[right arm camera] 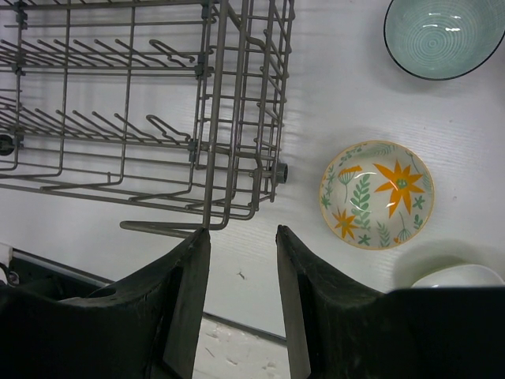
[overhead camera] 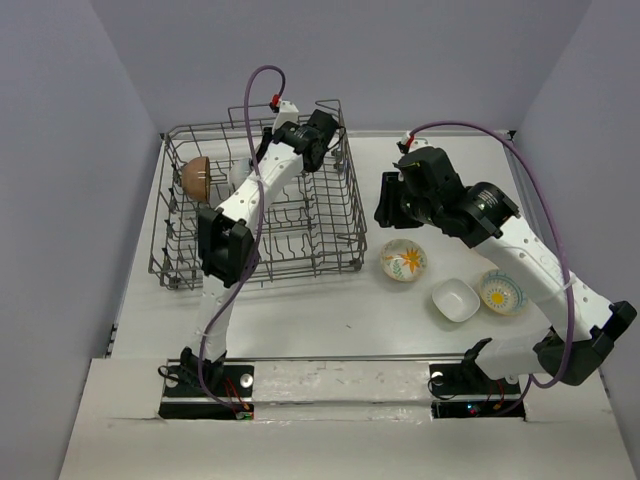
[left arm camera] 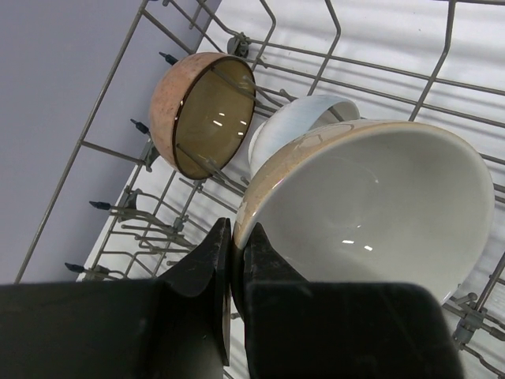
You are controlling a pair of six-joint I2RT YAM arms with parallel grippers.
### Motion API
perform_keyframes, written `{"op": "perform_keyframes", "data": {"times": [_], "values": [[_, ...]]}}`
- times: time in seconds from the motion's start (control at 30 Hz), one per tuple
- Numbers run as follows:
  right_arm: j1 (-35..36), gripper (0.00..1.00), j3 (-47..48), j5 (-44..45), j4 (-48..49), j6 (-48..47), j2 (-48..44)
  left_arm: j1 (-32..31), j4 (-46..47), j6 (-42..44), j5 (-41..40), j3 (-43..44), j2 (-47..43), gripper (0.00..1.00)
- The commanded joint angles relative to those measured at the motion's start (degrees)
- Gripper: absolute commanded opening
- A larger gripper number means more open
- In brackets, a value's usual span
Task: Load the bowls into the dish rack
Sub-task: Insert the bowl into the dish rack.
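Note:
My left gripper (left arm camera: 234, 237) is shut on the rim of a bowl (left arm camera: 371, 205), peach outside and white inside, and holds it tilted inside the dish rack (overhead camera: 300, 215). Behind it a white bowl (left arm camera: 296, 126) and a brown bowl (left arm camera: 207, 110) stand on edge among the tines; both also show in the top view, the brown bowl (overhead camera: 197, 177) at the rack's back left. My right gripper (right arm camera: 241, 233) is open and empty above the table, just right of the rack's corner (right arm camera: 237, 158). A floral bowl (right arm camera: 377, 194) lies in front of it.
A pale teal bowl (right arm camera: 446, 31) lies farther back on the table. A squarish white bowl (overhead camera: 456, 299) and a teal-and-yellow patterned bowl (overhead camera: 502, 292) sit near the front right, by the floral bowl (overhead camera: 404, 260). The table's front edge (right arm camera: 47, 264) is some way in front of my right gripper.

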Motion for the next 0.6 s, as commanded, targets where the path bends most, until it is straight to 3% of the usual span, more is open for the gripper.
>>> {"op": "perform_keyframes", "data": {"times": [0.0,0.57], "values": [[-0.08,0.45,1.42,-0.16,2.11,-1.28,-1.38,0.48,-0.02,1.86,-6.94,5.81,0.16,0.0],[-0.08,0.45,1.25,-0.86,2.37,-1.28,-1.38,1.97,1.64,11.89,-9.15,13.03,6.94,0.0]]}}
